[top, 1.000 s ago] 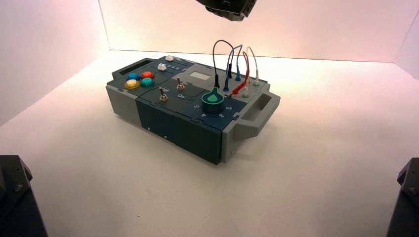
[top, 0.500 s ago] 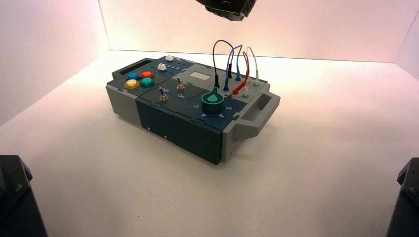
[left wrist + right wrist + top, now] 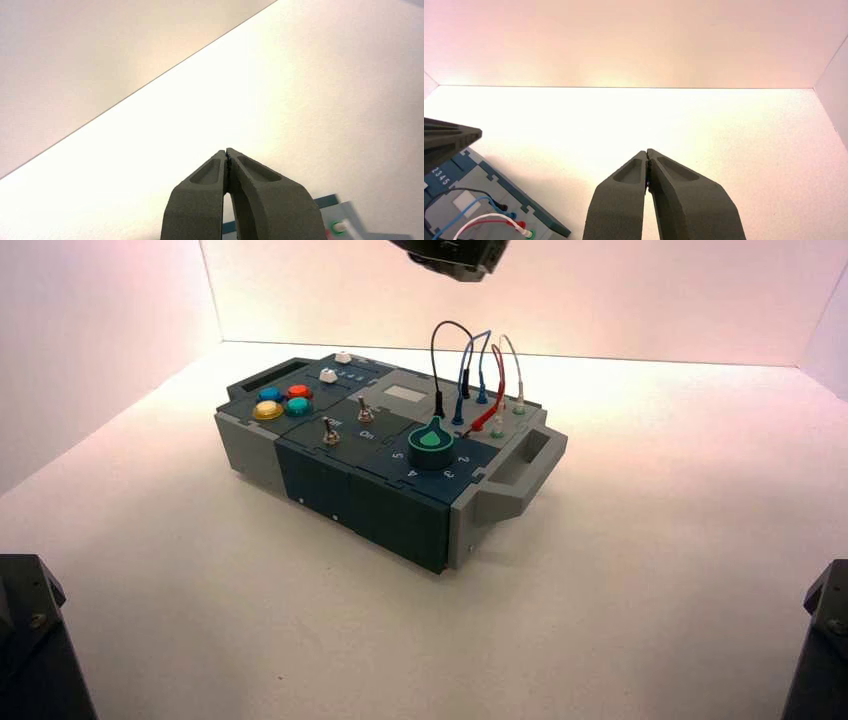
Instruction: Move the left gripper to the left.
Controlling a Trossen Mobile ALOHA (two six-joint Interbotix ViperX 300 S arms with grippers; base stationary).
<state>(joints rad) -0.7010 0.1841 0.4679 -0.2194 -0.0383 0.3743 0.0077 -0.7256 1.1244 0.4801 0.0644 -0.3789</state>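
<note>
My left gripper [image 3: 450,256] is a dark blocky head at the top edge of the high view, above and behind the grey-and-navy control box [image 3: 330,485], only partly seen. In the left wrist view its fingers [image 3: 227,152] are shut on nothing, high over the white floor, with a corner of the box [image 3: 345,227] just below them. My right gripper [image 3: 646,151] is also shut and empty, with the box [image 3: 479,212] and its wires [image 3: 484,220] to one side. The right gripper itself does not show in the high view.
The box bears coloured buttons [image 3: 283,401], two toggle switches [image 3: 346,421], a green knob [image 3: 431,445] and looped wires [image 3: 478,370]. Matte black blocks stand at the lower left [image 3: 30,650] and lower right [image 3: 822,640] corners. White walls enclose the floor.
The left gripper's head has shifted slightly to the left at the top of the high view. The box has not moved.
</note>
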